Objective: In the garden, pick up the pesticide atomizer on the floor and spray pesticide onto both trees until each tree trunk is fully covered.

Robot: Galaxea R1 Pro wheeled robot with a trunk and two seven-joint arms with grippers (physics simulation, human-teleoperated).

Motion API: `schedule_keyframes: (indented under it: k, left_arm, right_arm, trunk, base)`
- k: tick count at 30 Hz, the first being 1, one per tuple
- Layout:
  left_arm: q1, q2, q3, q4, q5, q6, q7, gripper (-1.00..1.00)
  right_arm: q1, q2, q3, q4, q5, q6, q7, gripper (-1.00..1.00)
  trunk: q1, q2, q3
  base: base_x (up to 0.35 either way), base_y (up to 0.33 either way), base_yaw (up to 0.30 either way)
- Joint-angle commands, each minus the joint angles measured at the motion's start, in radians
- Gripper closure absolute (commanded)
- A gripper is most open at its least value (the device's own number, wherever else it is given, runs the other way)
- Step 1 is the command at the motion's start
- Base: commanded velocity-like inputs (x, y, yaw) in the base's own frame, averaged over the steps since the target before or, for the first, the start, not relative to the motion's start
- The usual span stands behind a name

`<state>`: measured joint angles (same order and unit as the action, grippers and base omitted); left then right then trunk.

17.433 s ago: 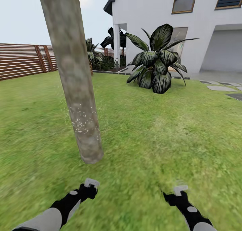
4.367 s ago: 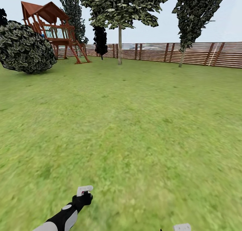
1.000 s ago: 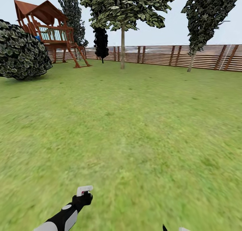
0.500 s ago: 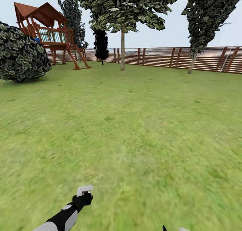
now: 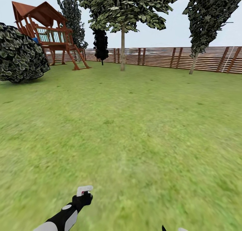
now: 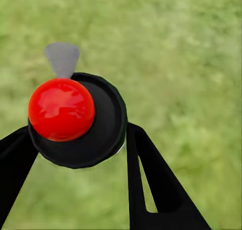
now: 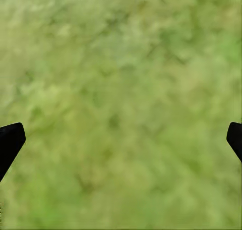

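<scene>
My left gripper (image 5: 84, 190) is low over the grass (image 5: 134, 130) and shut on the pesticide atomizer (image 6: 98, 134). In the left wrist view the atomizer is a round black body with a red ball and a grey nozzle, held between the black fingers (image 6: 151, 179). A tree with a pale straight trunk (image 5: 122, 49) and jagged green foliage stands far ahead by the fence. My right gripper (image 7: 121, 139) is open over bare grass, its fingertips (image 7: 10, 142) at the picture's two sides. No mist shows.
A brown slat fence (image 5: 161, 57) closes the lawn at the back. A wooden playhouse (image 5: 50, 32) and a round bush (image 5: 20, 57) stand at far left. A dark-leaved tree (image 5: 194, 61) leans at far right. Open lawn lies between me and them.
The whole head view has shifted a little: bush and playhouse slid left and the trees look slightly nearer, so the camera moved. Both arms keep the same pose.
</scene>
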<state>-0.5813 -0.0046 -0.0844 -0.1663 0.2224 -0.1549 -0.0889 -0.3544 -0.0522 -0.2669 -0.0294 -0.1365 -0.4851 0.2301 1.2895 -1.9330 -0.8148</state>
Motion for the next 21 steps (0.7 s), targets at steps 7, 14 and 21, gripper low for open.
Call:
schedule_keyframes:
  k: [7, 14, 21]
  left_arm:
    - [0.0, 0.001, 0.0, -0.002, 0.001, 0.0, 0.0, 1.0]
    - [0.0, 0.0, -0.001, 0.0, 0.0, 0.0, 0.0, 1.0]
    - [0.0, 0.001, -0.001, -0.003, 0.001, 0.0, 0.0, 1.0]
  right_arm:
    - [0.0, 0.0, 0.0, 0.0, 0.0, 0.0, 0.0, -1.0]
    - [0.0, 0.0, 0.0, 0.0, 0.0, 0.0, 0.0, -1.0]
    - [0.0, 0.0, 0.0, 0.0, 0.0, 0.0, 0.0, -1.0]
  trunk:
    - [0.0, 0.0, 0.0]
    - [0.0, 0.0, 0.0]
    - [0.0, 0.0, 0.0]
  base:
    - [0.337, 0.0, 0.0]
    - [0.337, 0.0, 0.0]
    - [0.337, 0.0, 0.0]
